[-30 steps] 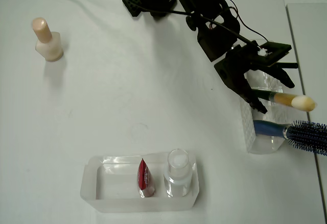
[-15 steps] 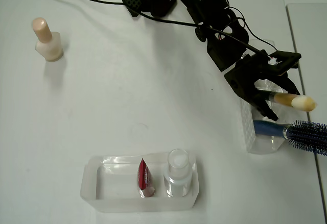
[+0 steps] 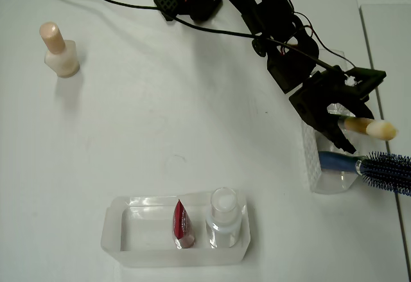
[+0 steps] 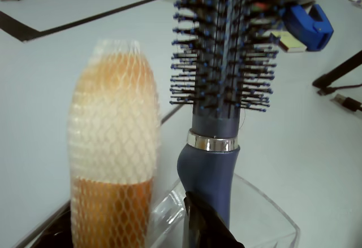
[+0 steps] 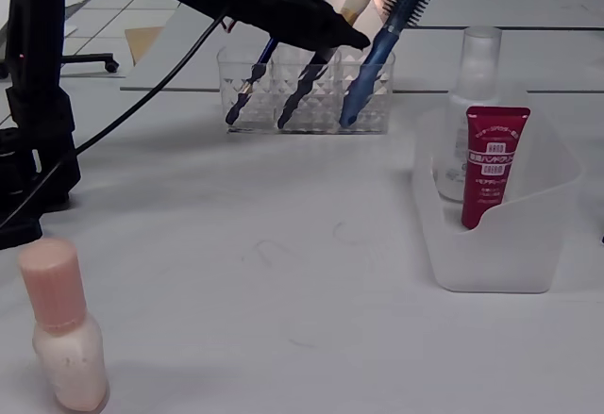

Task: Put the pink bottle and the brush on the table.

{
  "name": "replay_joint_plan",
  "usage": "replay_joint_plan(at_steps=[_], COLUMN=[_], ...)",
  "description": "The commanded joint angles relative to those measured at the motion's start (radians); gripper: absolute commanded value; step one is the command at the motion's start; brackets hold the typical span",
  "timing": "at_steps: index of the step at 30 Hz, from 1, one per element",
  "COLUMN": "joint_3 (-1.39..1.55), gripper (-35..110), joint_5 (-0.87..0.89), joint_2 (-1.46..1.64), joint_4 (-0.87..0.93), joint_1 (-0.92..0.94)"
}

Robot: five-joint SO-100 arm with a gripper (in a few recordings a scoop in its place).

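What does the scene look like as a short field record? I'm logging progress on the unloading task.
pink bottle: upright on the table, far from the gripper
brush: in the clear holder, tip leaning out
gripper: around the brush handle at the holder; closure unclear
hairbrush: same holder, beside the brush
red tube: in the frosted tray
clear bottle: same tray, next to the tube
done: bottle out; brush not yet
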Motion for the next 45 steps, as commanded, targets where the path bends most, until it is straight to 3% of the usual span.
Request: replay_joint_plan(at_steps=[1, 29, 45], joint_3=[-0.069, -0.094, -0.052], gripper=[22, 0, 0], joint_5=[-0.015, -0.02, 0.011], joint_2=[0.005, -0.003, 0.106], joint_4=[0.012, 0.037, 0.066], joint_1=[-0.012, -0.014, -0.012])
